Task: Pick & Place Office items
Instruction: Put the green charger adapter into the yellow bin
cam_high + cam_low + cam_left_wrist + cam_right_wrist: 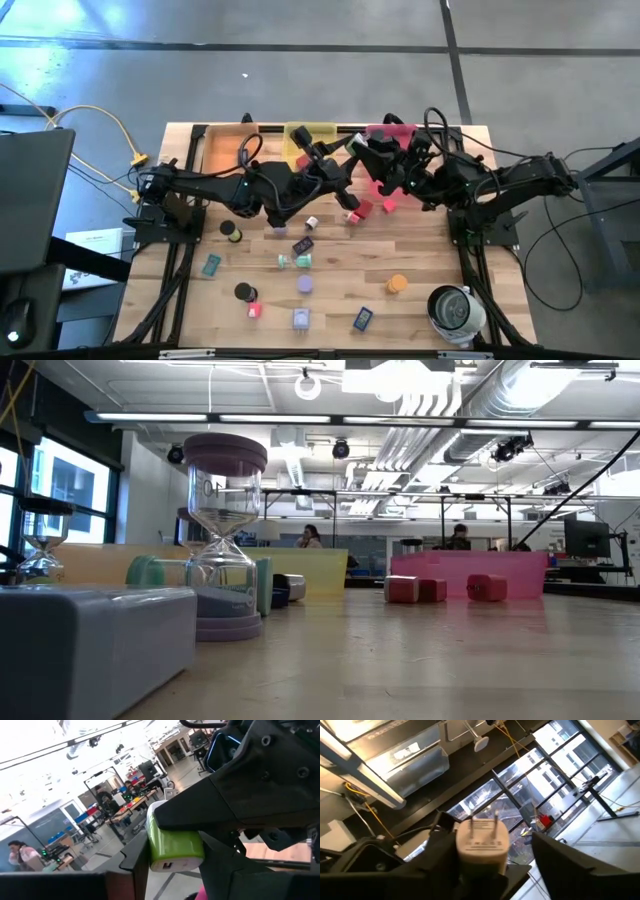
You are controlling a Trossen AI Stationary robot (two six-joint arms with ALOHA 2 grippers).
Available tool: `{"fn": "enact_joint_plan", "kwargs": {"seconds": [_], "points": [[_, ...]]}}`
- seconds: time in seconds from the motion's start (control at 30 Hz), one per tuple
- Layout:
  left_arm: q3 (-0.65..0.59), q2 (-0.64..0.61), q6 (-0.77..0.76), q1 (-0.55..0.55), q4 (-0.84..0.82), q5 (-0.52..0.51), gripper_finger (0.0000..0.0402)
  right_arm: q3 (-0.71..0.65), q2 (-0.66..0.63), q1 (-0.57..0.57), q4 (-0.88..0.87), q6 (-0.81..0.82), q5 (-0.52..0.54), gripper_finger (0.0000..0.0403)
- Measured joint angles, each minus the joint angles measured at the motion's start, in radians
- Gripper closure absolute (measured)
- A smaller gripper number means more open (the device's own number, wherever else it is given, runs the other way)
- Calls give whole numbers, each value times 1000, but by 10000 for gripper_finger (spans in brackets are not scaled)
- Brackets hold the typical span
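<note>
Green-white charger (175,847) clamped in left pincer (172,851), right pincer (485,851) apart, above trays' edge.

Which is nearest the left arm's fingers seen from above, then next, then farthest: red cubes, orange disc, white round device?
1. Red cubes, just below the left fingers.
2. Orange disc, lower right.
3. White round device, bottom-right corner.

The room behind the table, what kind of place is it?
Probably an open lab or workshop: exposed ceiling ducts, benches with people seated at them, and tall windows.
</note>
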Motion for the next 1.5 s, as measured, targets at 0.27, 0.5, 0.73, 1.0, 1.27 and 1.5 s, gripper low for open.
{"fn": "enact_joint_plan", "kwargs": {"seconds": [0.27, 0.5, 0.73, 1.0, 1.27, 1.5], "points": [[0, 0, 103, -30, 5, -76, 275, 0, 0, 0, 12, -159, 2, 97], [0, 0, 151, -64, -12, -113, 275, 0, 0, 18, 15, -274, 2, 93], [0, -8, 199, -77, -76, -152, 275, 0, -30, 97, -5, -475, 168, 92], [0, -73, 38, -51, -359, -128, 275, 0, -45, 210, -10, -710, 574, 92], [0, -165, -622, 163, -1027, 360, 275, -1, -39, 244, -269, -543, 658, 92], [1, -125, -742, 396, -1200, 666, 275, -2, -40, 244, -508, -288, 632, 92]]}}
